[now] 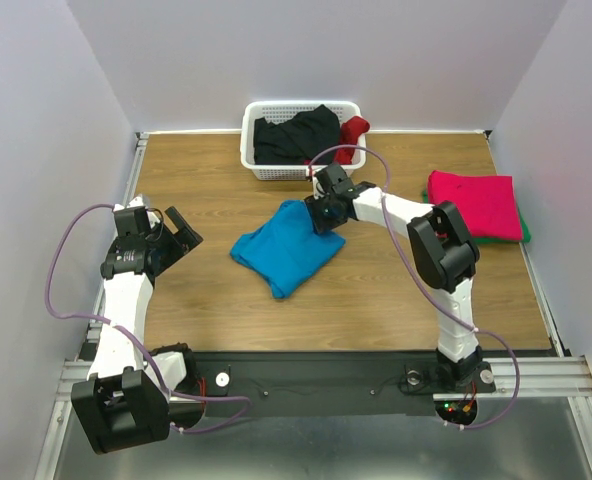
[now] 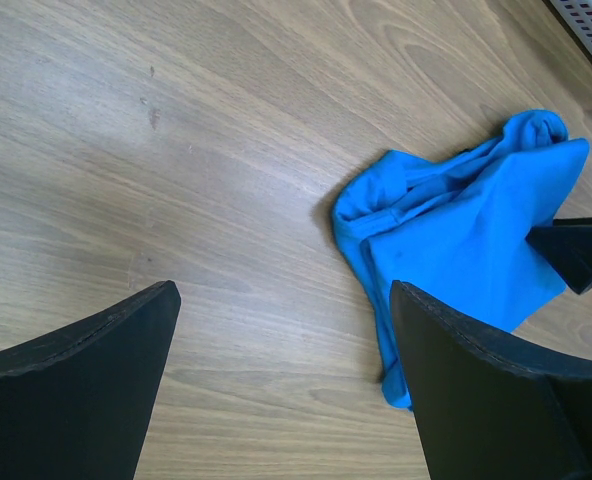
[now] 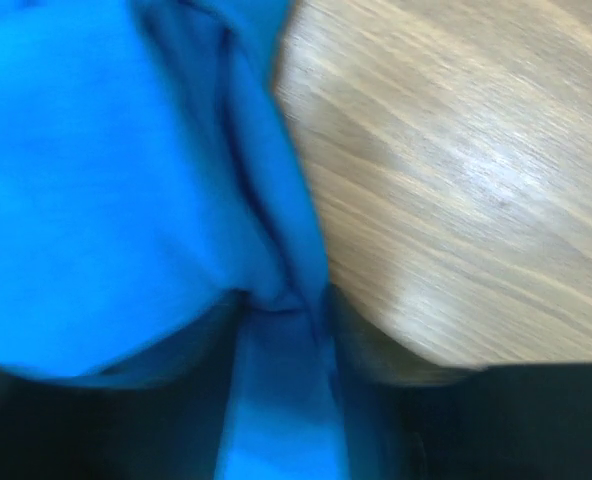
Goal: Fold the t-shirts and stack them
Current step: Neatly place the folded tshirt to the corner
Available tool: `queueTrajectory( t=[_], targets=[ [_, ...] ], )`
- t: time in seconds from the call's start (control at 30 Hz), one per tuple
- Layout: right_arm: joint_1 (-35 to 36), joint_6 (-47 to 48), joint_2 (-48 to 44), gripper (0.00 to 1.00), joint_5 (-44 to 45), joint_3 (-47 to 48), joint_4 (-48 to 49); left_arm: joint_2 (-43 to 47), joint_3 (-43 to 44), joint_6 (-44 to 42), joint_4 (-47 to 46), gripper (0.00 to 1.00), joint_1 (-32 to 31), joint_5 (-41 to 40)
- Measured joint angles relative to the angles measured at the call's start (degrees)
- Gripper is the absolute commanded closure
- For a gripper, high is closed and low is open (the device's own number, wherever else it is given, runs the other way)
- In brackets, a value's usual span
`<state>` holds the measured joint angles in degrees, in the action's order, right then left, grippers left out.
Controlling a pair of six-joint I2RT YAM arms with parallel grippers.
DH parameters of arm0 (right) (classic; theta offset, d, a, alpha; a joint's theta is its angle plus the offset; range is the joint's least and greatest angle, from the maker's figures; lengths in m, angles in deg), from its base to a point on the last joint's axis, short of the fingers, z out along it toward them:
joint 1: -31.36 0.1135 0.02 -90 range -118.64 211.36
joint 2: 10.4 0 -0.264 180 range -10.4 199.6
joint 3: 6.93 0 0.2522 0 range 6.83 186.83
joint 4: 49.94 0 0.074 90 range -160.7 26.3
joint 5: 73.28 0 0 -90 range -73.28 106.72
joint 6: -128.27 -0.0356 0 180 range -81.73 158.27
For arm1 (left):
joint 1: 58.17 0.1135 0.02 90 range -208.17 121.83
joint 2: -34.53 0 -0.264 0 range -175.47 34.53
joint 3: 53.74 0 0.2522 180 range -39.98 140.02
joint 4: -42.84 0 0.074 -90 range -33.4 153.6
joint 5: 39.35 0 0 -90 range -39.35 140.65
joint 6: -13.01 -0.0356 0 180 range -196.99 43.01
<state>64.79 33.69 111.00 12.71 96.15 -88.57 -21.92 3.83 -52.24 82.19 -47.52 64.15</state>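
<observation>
Lying diagonally, turquoise t-shirt [image 1: 281, 255], right claw [image 1: 322, 221] gripping

Left arm [image 1: 126, 310]: folded back above its base at the left side, links bent sharply at the elbow. Left gripper [image 1: 183, 232] points toward the table centre and tilts downward. Its jaws are spread wide with nothing between them; the left wrist view shows both black fingers [image 2: 86, 390] well apart.

Right arm [image 1: 396, 207]: upper link rises from its base, elbow bent, forearm reaching left toward centre. Right gripper [image 1: 323, 214] is angled down, jaws pinched onto an edge of the turquoise-blue t-shirt [image 1: 286, 250]. The right wrist view is blurred.
</observation>
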Motion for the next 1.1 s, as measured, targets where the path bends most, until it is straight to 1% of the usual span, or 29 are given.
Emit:
queueTrajectory(
  t=[0.07, 0.13, 0.17, 0.23, 0.3, 0.4, 0.57, 0.8, 0.97, 1.1],
  targets=[
    [-0.31, -1.92, -0.72, 0.73, -0.92, -1.84, 2.23, 0.00, 0.00, 0.00, -0.02, 0.02, 0.00, 0.00],
    [-0.37, -4.76, -2.05, 0.79, -2.19, -4.83, 5.53, 0.00, 0.00, 0.00, -0.02, 0.02, 0.00, 0.00],
    [-0.37, -5.75, -2.64, 0.91, -2.49, -6.08, 6.60, 0.00, 0.00, 0.00, -0.02, 0.02, 0.00, 0.00],
    [-0.37, -8.17, -4.17, 0.99, -3.17, -9.40, 9.81, 0.00, 0.00, 0.00, -0.02, 0.02, 0.02, 0.00],
    [-0.33, -10.05, -5.84, 1.00, -3.19, -12.33, 11.63, 0.00, 0.00, 0.00, -0.02, 0.02, 0.00, 0.00],
    [0.02, -12.79, -9.60, 1.00, -0.74, -17.44, 12.90, 0.00, 0.00, 0.00, -0.02, 0.02, 0.00, -0.02],
    [0.90, -14.67, -17.22, 1.00, 10.99, -24.02, 9.25, -0.07, 0.00, 0.00, -0.02, 0.02, 0.00, -0.04],
    [-2.05, -10.12, -26.21, 0.99, 28.15, -26.16, 6.40, -0.39, 0.00, 0.02, -0.02, 0.02, 0.02, -0.20],
    [-6.58, -4.02, -31.61, 1.00, 34.69, -25.53, 5.68, -0.39, 0.00, 0.02, -0.02, 0.02, 0.04, -0.26],
    [-10.47, 1.55, -32.70, 1.00, 37.92, -22.40, 5.62, -0.39, 0.00, 0.04, -0.02, 0.02, 0.07, -0.44]
  ],
)
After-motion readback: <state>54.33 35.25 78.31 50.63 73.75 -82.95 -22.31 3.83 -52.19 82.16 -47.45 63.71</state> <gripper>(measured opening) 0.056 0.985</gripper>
